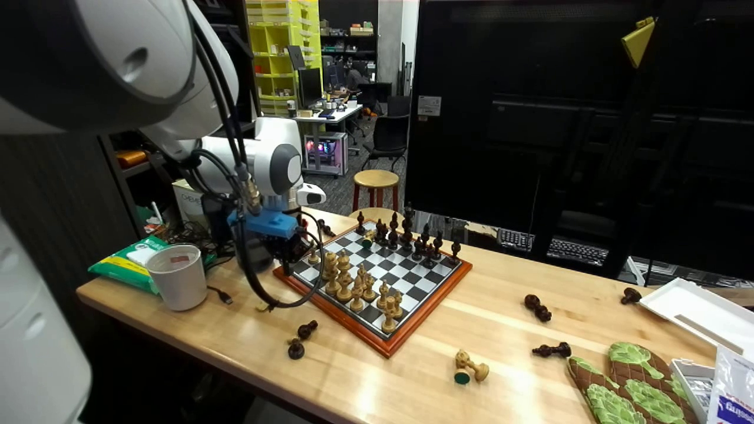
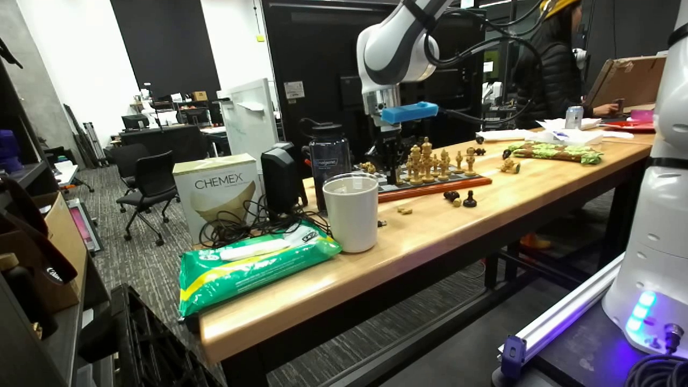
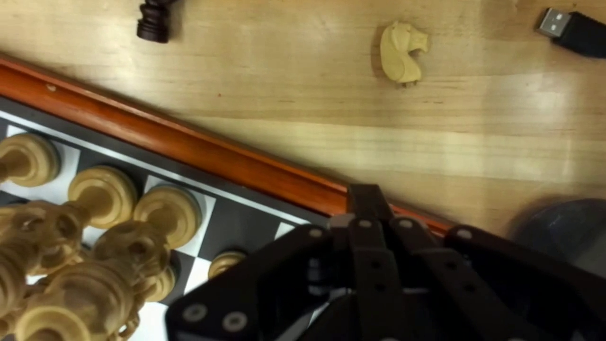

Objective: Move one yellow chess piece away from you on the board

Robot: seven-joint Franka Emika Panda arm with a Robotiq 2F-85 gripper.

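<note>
The board lies on the table; its reddish rim also shows in the wrist view and an exterior view. Several yellow pieces stand crowded at its near side, also in the wrist view. A small yellow pawn stands near my gripper, partly visible in the wrist view. Another yellow piece lies tipped by the dark pieces. My gripper is shut, nothing visible between its fingertips, over the rim at the board's corner; it also shows in both exterior views.
A dark bottle stands close beside the gripper. A white cup, a green wipes pack and cables are nearby. A loose yellow horse head and fallen dark pieces lie before the board. Yellow pieces lie farther along.
</note>
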